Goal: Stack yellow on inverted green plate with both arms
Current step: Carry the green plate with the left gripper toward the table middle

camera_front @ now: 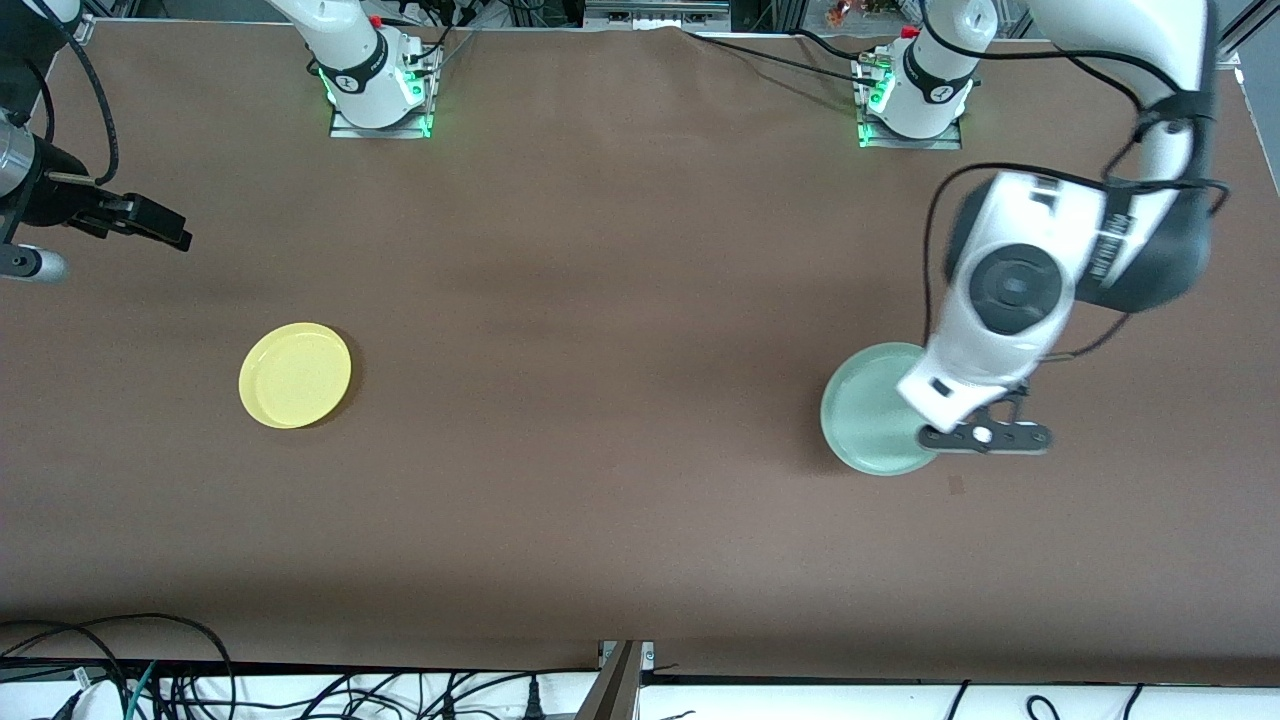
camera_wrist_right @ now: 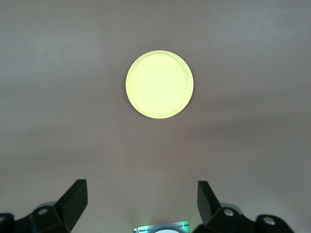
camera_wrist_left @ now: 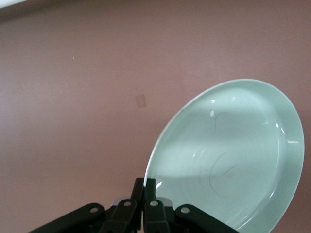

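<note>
The pale green plate [camera_front: 868, 408] is at the left arm's end of the table. My left gripper [camera_front: 940, 436] is shut on its rim. In the left wrist view the green plate [camera_wrist_left: 233, 155] is tilted, its hollow side showing, with the left gripper [camera_wrist_left: 146, 182] pinching its edge. The yellow plate [camera_front: 295, 375] lies flat, rim up, at the right arm's end of the table. My right gripper [camera_front: 150, 222] hangs in the air, off to the side of the yellow plate. In the right wrist view the right gripper [camera_wrist_right: 142, 188] is open and empty, well apart from the yellow plate [camera_wrist_right: 159, 84].
The arm bases [camera_front: 378, 90] [camera_front: 912, 100] stand along the table's edge farthest from the front camera. Cables [camera_front: 120, 660] lie below the table's near edge. A small mark [camera_front: 957, 486] is on the brown table near the green plate.
</note>
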{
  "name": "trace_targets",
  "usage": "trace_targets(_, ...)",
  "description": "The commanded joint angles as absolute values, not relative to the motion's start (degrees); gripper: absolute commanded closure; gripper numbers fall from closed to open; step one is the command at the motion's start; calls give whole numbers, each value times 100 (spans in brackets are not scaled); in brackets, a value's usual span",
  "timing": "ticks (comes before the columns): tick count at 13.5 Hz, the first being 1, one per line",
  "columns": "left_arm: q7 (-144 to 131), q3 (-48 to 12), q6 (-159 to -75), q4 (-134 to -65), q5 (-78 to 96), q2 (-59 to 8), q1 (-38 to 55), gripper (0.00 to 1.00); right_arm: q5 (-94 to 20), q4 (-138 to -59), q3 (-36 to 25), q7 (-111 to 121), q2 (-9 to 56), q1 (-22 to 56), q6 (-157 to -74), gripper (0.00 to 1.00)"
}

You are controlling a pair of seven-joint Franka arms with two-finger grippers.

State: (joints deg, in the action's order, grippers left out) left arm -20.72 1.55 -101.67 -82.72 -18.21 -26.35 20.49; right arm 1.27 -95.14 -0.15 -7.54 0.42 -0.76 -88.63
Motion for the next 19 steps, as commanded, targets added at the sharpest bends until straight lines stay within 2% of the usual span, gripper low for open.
trace_targets(1,-2845,281,-9862,-8068,-2589,-2803,2853,100,105,-9510,-9,-729,0,-97,-8807,0)
trace_targets(4,-3374,290,-9809,-8060,-3304,-2927,3470,100,97,-9510,-9,-729,0,-97,-8807,0)
trace_targets(8,-3978,281,-9248,-8060,-3637,-3058,4260,100,105,-9510,-9,-729,0,-97,-8807,0)
trace_targets(13,-5448,325,-8676,-8051,-4402,-3796,5377,100,105,-9510,-9,-729,0,-97,-8807,0)
trace_targets(16,-5555,352,-8237,-7298,-4605,-4375,5677,100,105,-9510,-9,-729,0,-97,-8807,0)
trace_targets(19,-5677,413,-8297,-6630,-4762,-4876,5765,100,97,-9510,-9,-729,0,-97,-8807,0)
